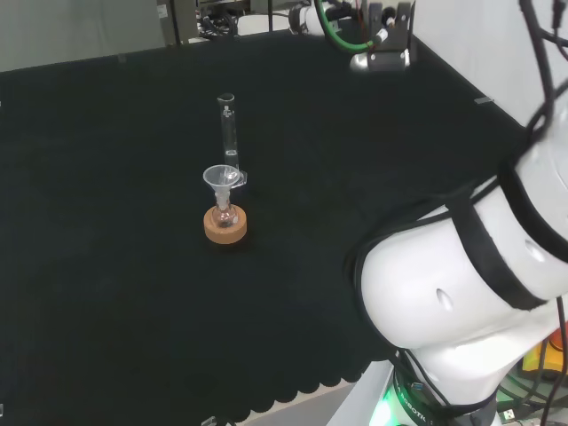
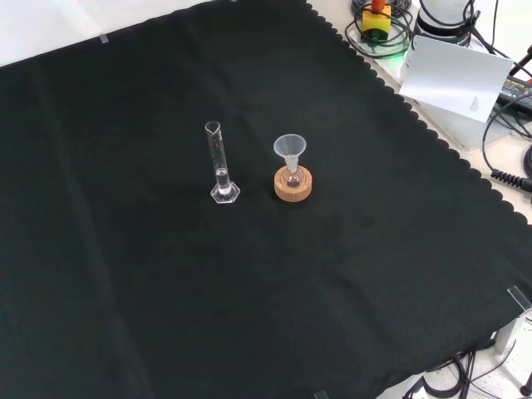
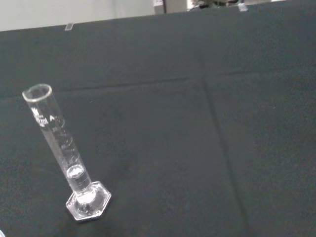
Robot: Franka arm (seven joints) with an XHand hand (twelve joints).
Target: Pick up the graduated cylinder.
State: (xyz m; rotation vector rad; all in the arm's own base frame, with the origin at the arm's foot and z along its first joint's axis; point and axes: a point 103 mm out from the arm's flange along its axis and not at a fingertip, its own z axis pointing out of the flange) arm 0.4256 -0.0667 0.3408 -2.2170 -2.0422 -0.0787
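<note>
A clear glass graduated cylinder (image 1: 229,133) stands upright on its hexagonal foot near the middle of the black cloth. The front view has the cylinder (image 2: 220,166) left of a small flask with a funnel. The wrist view sees the cylinder (image 3: 64,153) close up, with a little clear liquid near its bottom. The hand shows at the top of the head view, but not clearly, so whether its fingers are straight or curled cannot be told.
A small round flask (image 1: 225,214) with a clear funnel (image 1: 222,177) in its neck sits on a cork ring (image 2: 293,184), just beside the cylinder. The arm's white links (image 1: 470,275) fill the head view's right. Cables and papers (image 2: 455,75) lie off the cloth's far edge.
</note>
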